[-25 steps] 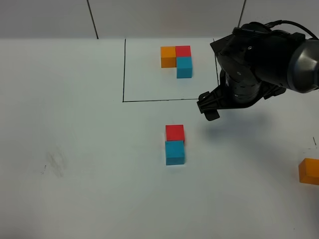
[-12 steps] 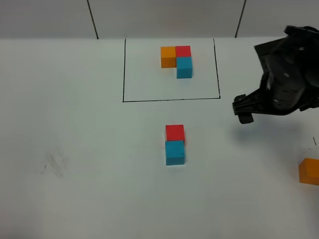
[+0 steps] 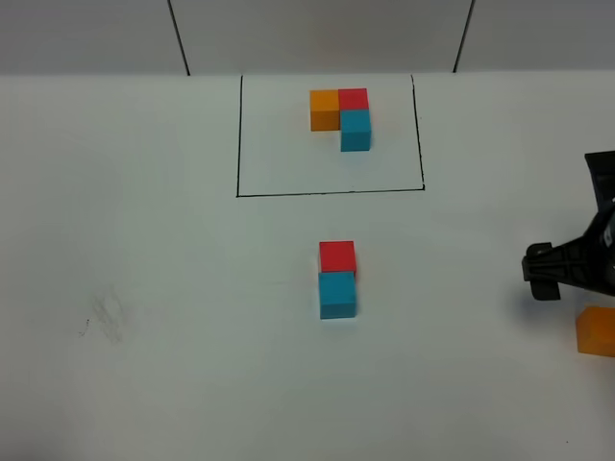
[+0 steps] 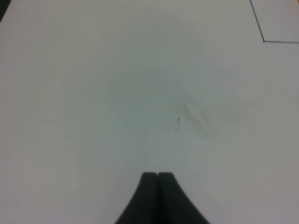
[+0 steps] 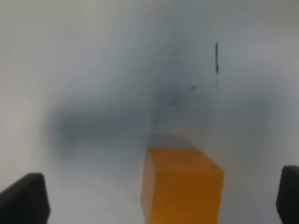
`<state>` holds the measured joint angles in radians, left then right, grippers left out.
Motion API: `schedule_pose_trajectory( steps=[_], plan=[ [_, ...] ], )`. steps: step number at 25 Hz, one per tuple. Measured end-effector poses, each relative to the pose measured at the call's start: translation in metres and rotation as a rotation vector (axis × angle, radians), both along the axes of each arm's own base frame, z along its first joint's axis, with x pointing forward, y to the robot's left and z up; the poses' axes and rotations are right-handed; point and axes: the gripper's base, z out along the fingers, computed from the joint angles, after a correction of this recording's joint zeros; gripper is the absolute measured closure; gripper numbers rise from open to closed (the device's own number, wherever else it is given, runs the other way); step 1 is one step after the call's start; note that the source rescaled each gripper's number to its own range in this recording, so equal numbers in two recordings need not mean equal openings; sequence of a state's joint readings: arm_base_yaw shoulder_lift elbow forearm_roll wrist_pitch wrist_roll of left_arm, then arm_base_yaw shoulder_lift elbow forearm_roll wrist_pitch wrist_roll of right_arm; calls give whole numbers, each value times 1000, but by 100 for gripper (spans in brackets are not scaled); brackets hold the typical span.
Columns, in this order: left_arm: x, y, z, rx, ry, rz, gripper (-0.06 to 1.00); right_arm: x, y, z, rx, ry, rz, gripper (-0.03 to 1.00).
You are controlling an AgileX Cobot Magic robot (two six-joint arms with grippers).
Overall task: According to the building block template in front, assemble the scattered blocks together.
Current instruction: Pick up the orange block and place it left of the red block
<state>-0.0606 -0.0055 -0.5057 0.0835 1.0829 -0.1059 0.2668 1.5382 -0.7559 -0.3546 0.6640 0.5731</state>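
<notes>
Swung rightward, my right gripper [image 3: 555, 273] stands open by the loose orange block [image 3: 596, 331]; red block [image 3: 337, 255] and cyan block [image 3: 337, 294] abut; left gripper [image 4: 158, 175] closed.

White tabletop [image 3: 144, 384] (faintly scuffed), grey panelled wall [image 3: 317, 34]

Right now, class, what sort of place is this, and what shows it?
Probably a robot test bench: a plain white table, a black drawn rectangle holding a three-cube model, and a black robot arm near a loose orange cube.
</notes>
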Motion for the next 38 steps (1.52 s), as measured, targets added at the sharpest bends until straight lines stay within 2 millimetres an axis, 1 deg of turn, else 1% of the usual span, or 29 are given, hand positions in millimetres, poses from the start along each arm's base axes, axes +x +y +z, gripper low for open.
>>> schedule_pose_trajectory(
  steps=[3, 8, 13, 15, 22, 25, 29, 38],
  plan=[
    [0, 0, 0, 0, 0, 0, 94, -11, -10, -14, 11, 24, -26, -2],
    [0, 0, 0, 0, 0, 0, 94, -21, -17, -30, 48, 6, -37, 0],
    [0, 0, 0, 0, 0, 0, 94, -23, -19, -36, 78, -31, -34, 4],
    [0, 0, 0, 0, 0, 0, 94, -23, -19, -40, 79, -24, -31, 8],
    [0, 0, 0, -1, 0, 0, 94, -20, -18, -63, 77, 41, -26, 25],
    [0, 0, 0, -1, 0, 0, 94, -17, -16, -66, 90, 28, -18, 33],
    [0, 0, 0, -1, 0, 0, 94, -14, -14, -68, 107, 3, -11, 54],
    [0, 0, 0, -1, 0, 0, 94, -13, -14, -68, 103, -1, 10, 54]
  ],
)
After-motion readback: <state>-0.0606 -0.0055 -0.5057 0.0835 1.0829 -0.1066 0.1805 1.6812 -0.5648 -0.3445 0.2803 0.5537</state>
